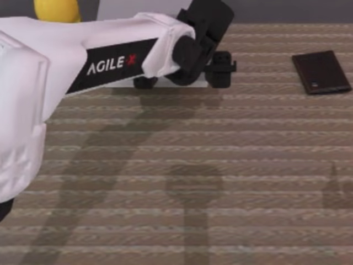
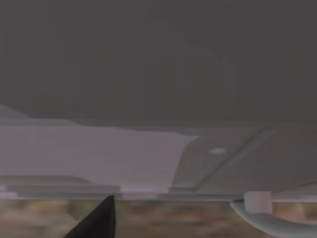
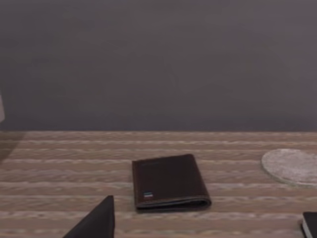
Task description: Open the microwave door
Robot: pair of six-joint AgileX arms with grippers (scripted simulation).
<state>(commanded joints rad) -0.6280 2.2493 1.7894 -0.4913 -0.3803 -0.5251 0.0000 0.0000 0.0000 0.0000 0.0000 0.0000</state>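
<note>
We cannot yet call the job done. At about twelve o'clock of the top view, our left arm point(image 1: 83, 61) reaches over the microwave point(image 1: 138, 8), its left gripper point(image 1: 220, 69) at the appliance's front edge — whether its fingers are closed on anything we cannot tell. From the left wrist view, the microwave door point(image 2: 89, 148) seems still shut, so we judge the opening not yet begun. The right gripper point(image 3: 96, 220) sits out of the top view; a dark brown wallet point(image 3: 168, 182) lies at two o'clock on the table point(image 1: 193, 165).
</note>
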